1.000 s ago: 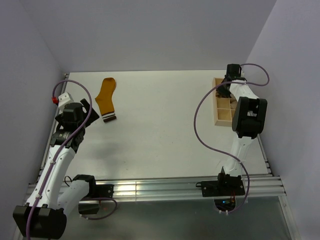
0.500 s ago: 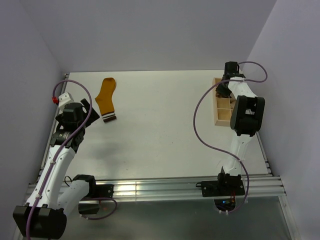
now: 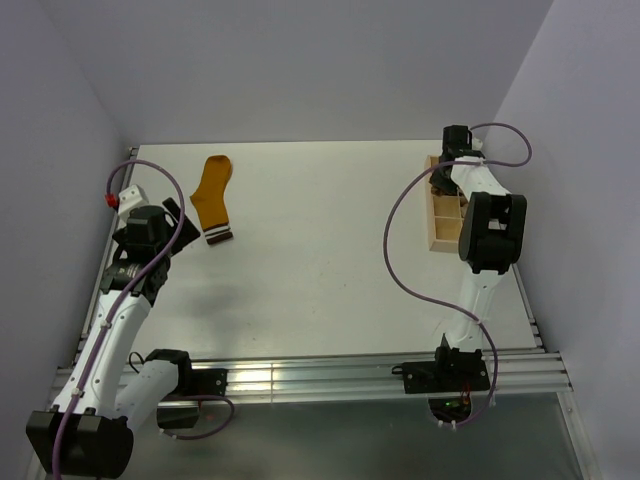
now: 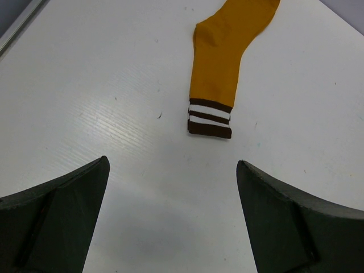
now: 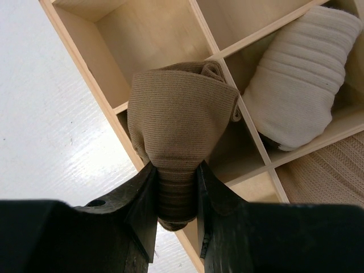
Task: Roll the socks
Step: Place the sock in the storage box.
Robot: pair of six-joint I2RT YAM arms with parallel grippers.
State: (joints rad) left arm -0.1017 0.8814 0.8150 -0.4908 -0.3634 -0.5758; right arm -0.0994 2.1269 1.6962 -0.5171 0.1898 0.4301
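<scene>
1. The mustard-orange sock point(image 3: 213, 197) is laid flat on the bench point(image 3: 320, 240) at its far left. Its toe is pointed toward the far edge, and its white and dark-brown striped cuff is turned toward the arms.
2. The left end effector point(image 3: 172, 215) is positioned near the cuff of this sock, but the sock is not touched by it.
3. In the left wrist view, the left end effector point(image 4: 172, 165) is spread wide and nothing is held between its fingers. The mustard-orange sock point(image 4: 219, 62) is seen beyond them, well apart from both.
4. A wooden divided box point(image 3: 445, 225) is placed at the far right of the bench, and the right end effector point(image 3: 442, 180) is held over its far end.
5. In the right wrist view, the right end effector point(image 5: 176, 193) is closed narrowly on the tan-brown sock point(image 5: 179, 122), which is bunched into a folded lump and pinched at its darker ribbed end.
6. The tan-brown sock is held above one compartment of the wooden divided box point(image 5: 85, 68). Whether the wood is touched cannot be told.
7. A cream-white bundle point(image 5: 301, 79) is lodged in the neighbouring compartment.
</scene>
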